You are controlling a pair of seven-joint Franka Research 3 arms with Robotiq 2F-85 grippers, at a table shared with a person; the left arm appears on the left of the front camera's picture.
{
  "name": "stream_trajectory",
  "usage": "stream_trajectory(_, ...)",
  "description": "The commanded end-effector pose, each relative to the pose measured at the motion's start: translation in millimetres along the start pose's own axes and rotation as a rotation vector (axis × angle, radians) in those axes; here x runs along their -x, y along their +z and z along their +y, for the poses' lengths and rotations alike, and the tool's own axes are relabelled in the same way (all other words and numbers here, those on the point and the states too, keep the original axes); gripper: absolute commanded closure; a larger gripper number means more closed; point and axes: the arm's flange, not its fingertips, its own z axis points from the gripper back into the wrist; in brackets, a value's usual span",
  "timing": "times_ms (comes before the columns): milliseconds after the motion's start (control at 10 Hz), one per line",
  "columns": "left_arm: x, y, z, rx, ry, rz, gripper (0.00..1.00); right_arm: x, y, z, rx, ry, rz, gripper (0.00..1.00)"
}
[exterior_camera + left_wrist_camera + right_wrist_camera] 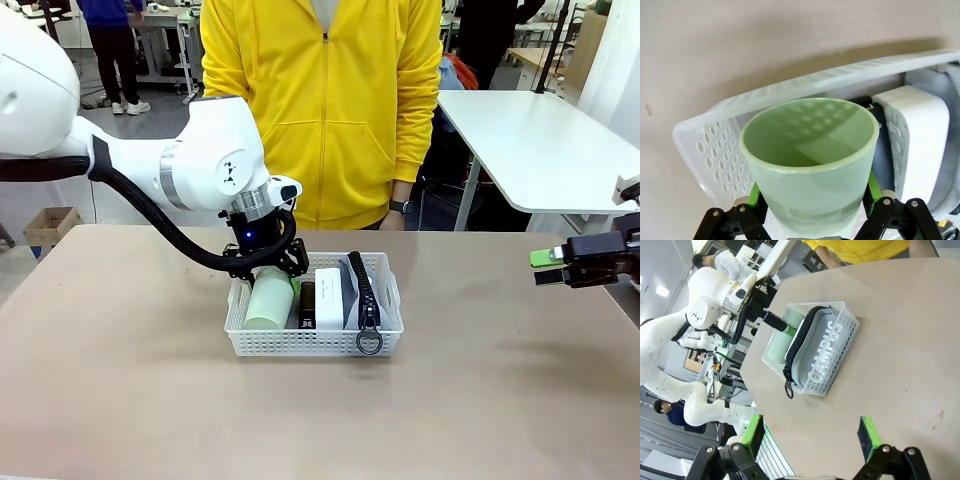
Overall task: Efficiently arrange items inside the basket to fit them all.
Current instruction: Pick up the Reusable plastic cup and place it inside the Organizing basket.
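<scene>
Here the left end effector grips the pale green cup inside the basket's end.

Left pincer reaches down with jaws clamped; right pincer hovers, jaws spread.

Glossy green cup, perforated plastic basket

Tan tabletop, white side table beyond, cardboard box on grey floor.
</scene>
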Motion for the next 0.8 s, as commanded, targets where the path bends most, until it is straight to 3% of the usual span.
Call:
stream_trajectory(0,-7.6,-1.8,-3.0,-0.043,0.025,0.015,0.12,-1.0,0.9,2.5,0.001,-0.016,0.003,0.0)
stream_trajectory(300,-10.4,-5.4,0.1,-0.042,0.014,0.03,0.12,-1.0,0.9,2.5,0.001,-0.016,0.003,0.0)
stream_trajectory(400,-10.3,-4.6,1.2,-0.042,0.005,0.026,0.0,-1.0,0.9,2.5,0.001,-0.016,0.003,0.0)
stream_trajectory(700,-3.8,2.8,1.6,-0.029,-0.013,0.002,0.0,-1.0,0.9,2.5,0.001,-0.016,0.003,0.0)
